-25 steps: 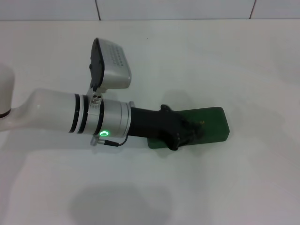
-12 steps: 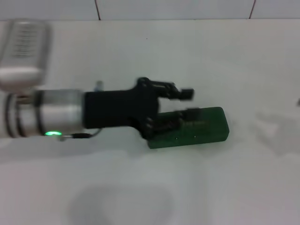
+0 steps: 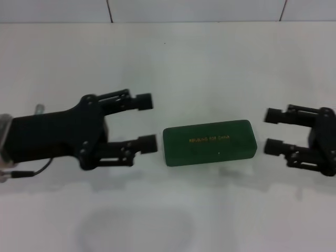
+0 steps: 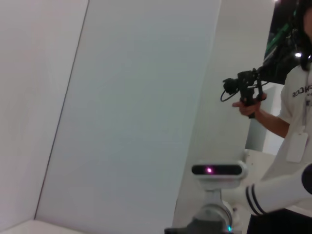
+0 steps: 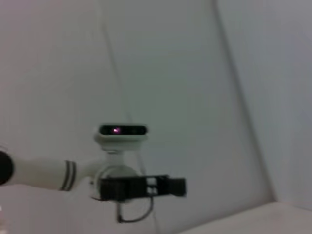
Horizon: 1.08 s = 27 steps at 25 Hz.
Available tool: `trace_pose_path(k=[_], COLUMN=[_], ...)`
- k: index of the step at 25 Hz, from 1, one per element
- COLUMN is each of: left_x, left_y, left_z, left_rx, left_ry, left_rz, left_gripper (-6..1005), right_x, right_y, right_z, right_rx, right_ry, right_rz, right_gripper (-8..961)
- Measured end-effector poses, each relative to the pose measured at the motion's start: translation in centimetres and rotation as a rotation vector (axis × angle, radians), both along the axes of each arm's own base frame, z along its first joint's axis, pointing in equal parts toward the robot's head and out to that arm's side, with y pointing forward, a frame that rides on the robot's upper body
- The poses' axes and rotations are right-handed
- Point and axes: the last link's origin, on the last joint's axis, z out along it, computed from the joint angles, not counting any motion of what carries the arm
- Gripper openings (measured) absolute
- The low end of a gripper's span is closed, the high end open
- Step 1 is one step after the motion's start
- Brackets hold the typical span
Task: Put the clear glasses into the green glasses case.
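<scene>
Case (image 3: 209, 142) lying shut on the table (image 3: 210, 63), now uncovered, with the left gripper (image 3: 148, 123) pulled back from over it to just beside one end and the right gripper (image 3: 273, 131) newly waiting off the other end, both with jaws apart and holding nothing. Glasses not showing anywhere, probably sitting inside already, suggesting the task is about finished. Gold lettering on the lid staying too small for reading.

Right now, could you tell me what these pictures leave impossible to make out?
- The clear glasses: in no view; whether they lie inside the shut green glasses case is hidden by its lid.
- The gold lettering on the lid: too small to read in the head view.
- The right gripper: its arm is cut off by the head view's edge.
- Both wrist views face walls, not the table.
- The left gripper is open, touching nothing.
</scene>
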Motion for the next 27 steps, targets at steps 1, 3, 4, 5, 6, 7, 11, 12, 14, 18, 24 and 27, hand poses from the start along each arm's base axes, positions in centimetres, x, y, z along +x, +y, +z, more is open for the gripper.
trace_pose_path(k=[1,3,4,5,6,7,11,12,14,18,24,27], left_x=[-0.2,-0.7,-0.9,-1.0,-1.2,-1.2,-1.3,-1.3,-1.2,-1.2,-1.2,-1.2], left_y=[-0.2,-0.5,-0.6,-0.7,-0.9,-0.9,-1.1,-1.1,-1.1,-1.2,-1.5,-1.5], left_z=[0.1,0.1,0.1,0.0,-0.1,-0.2,-0.4,-0.5,-0.5,-0.6,-0.5,-0.5], left_rx=[-0.001,-0.006,-0.008,-0.011,-0.013,-0.016,-0.021,-0.021,-0.021,-0.014,-0.008,-0.007], left_ry=[0.005,0.021,0.032,0.042,0.057,0.066,0.084,0.083,0.081,0.078,0.072,0.071], left_rz=[0.002,0.002,-0.001,-0.005,-0.014,-0.020,-0.040,-0.042,-0.045,-0.051,-0.068,-0.069], left_gripper=[663,746,788,829,829,829,829,829,829,829,829,829], right_x=[-0.3,-1.2,-1.5,-1.7,-2.0,-2.2,-3.2,-3.4,-3.8,-4.1,-4.2,-4.2], right_y=[0.1,0.6,0.8,0.9,1.1,1.2,1.7,1.7,1.8,2.1,2.1,2.1], right_z=[-0.2,-0.5,-0.6,-0.7,-0.8,-1.0,-1.8,-1.9,-2.2,-2.5,-2.5,-2.6], right_rx=[-0.010,-0.027,-0.034,-0.039,-0.045,-0.051,-0.088,-0.094,-0.101,-0.091,-0.088,-0.095], right_ry=[0.001,0.005,0.010,0.014,0.021,0.026,0.023,0.022,0.031,0.053,0.052,0.047], right_rz=[0.015,0.045,0.054,0.058,0.062,0.066,0.099,0.108,0.117,0.112,0.110,0.113], right_gripper=[579,618,633,647,662,677,750,768,805,836,863,872])
